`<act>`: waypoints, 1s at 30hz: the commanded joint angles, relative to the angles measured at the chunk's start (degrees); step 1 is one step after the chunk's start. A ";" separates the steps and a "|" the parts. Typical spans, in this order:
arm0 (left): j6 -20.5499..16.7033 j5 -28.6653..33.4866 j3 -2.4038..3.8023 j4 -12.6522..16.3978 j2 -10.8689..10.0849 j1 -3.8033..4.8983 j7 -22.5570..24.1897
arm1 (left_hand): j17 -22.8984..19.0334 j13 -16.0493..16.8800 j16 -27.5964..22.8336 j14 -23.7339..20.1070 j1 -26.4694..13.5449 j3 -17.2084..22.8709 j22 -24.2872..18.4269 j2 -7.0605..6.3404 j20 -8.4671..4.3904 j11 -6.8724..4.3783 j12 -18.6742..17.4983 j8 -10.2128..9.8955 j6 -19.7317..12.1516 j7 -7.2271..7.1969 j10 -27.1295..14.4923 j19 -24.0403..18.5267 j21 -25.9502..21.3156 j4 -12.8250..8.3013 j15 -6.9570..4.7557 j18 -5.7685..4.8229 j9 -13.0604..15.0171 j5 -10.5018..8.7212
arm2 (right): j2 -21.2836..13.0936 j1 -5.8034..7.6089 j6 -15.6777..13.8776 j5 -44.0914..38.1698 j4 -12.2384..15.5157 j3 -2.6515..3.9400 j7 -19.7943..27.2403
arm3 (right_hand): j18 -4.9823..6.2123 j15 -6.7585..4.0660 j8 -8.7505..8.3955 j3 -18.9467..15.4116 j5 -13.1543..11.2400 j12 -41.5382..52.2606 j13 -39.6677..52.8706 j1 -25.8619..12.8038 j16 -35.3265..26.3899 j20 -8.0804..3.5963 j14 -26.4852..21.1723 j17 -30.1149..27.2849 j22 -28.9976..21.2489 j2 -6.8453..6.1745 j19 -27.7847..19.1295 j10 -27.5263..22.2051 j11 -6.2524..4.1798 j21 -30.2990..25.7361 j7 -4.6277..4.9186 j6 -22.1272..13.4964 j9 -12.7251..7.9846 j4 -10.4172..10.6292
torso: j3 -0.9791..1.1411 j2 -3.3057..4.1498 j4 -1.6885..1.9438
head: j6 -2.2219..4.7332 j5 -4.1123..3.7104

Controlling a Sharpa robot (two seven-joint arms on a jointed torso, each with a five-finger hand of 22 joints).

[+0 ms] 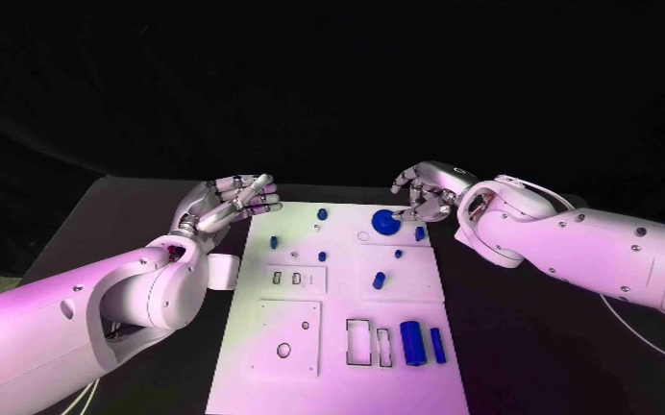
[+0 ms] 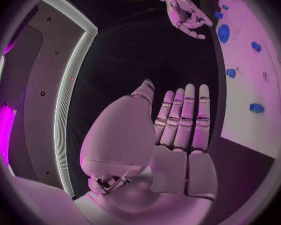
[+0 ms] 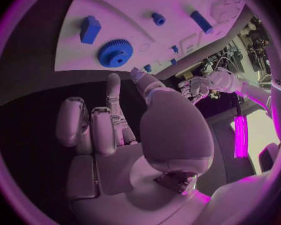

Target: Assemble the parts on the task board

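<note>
Head view: one task board (image 1: 347, 357), one blue gear (image 1: 384, 222), two cylinders (image 1: 411, 340).

White task board (image 1: 347, 357) carries blue parts (image 1: 411, 340) on a black table (image 1: 138, 213)

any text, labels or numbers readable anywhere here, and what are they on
None can be read.
The task board: outlined slots and holes, no print visible.
The blue gear and the other blue parts: no markings visible.
The left hand and right hand: no lettering visible.
</note>
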 commanded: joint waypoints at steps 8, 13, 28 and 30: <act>1.12 0.07 0.05 0.10 0.24 0.07 0.20 | 0.07 -0.10 -0.37 0.22 0.21 0.34 -0.07 -0.16 0.12 0.01 -0.32 -0.28 0.11 1.04 0.30 0.40 -0.10 0.01 0.31 0.79 -0.07 0.01 | 1.47 -0.53 6.52 3.15 -3.00 -0.10 -0.95 | -1.84 0.86 3.10 -3.85 0.75 37.82 38.22 2.90 5.62 1.08 4.18 11.69 4.27 1.86 2.66 7.05 1.18 2.58 0.86 -2.90 1.64 3.34 | 0.17 -0.01 -0.18 | -0.36 -0.01; 1.16 0.07 0.05 0.07 0.25 0.07 0.12 | 0.07 -0.10 -0.37 0.22 0.21 0.34 -0.07 -0.16 0.12 0.01 -0.32 -0.28 0.11 1.04 0.30 0.40 -0.10 0.01 0.31 0.79 -0.07 0.01 | 2.53 -0.80 6.87 3.23 -3.98 -0.22 -0.95 | -1.93 0.92 3.33 -3.94 0.77 38.90 39.39 3.01 5.92 1.15 4.33 12.46 4.69 2.06 2.92 7.58 1.23 2.85 0.90 -2.90 1.69 3.62 | 0.05 -0.01 -0.04 | -0.58 -0.01; 1.13 0.07 0.05 0.14 0.24 0.07 0.10 | 0.09 -0.10 -0.44 0.20 0.20 0.34 -0.13 -0.17 0.13 0.01 -0.46 -0.32 0.11 1.02 0.33 0.40 -0.14 0.02 0.32 0.79 -0.09 0.01 | 4.95 -1.48 7.61 4.13 -6.27 -0.41 -0.99 | -2.27 1.08 4.11 -3.80 0.81 42.80 43.74 3.53 6.79 1.32 4.78 14.76 6.29 2.63 3.96 10.05 1.34 3.96 0.95 -2.56 1.81 4.21 | 0.09 -0.01 -0.07 | -0.49 0.47; 1.10 0.07 0.05 0.13 0.22 0.07 0.11 | 0.09 -0.10 -0.44 0.20 0.20 0.34 -0.13 -0.17 0.13 0.01 -0.46 -0.32 0.11 1.02 0.33 0.40 -0.14 0.02 0.32 0.79 -0.09 0.01 | 5.11 -1.57 7.90 4.34 -6.48 -0.43 -1.06 | -2.30 1.09 4.28 -3.70 0.68 43.27 44.26 3.60 6.85 1.34 4.80 14.90 6.45 2.77 4.05 10.35 1.34 4.06 0.93 -2.33 1.83 4.30 | 0.06 -0.04 -0.08 | -0.67 0.53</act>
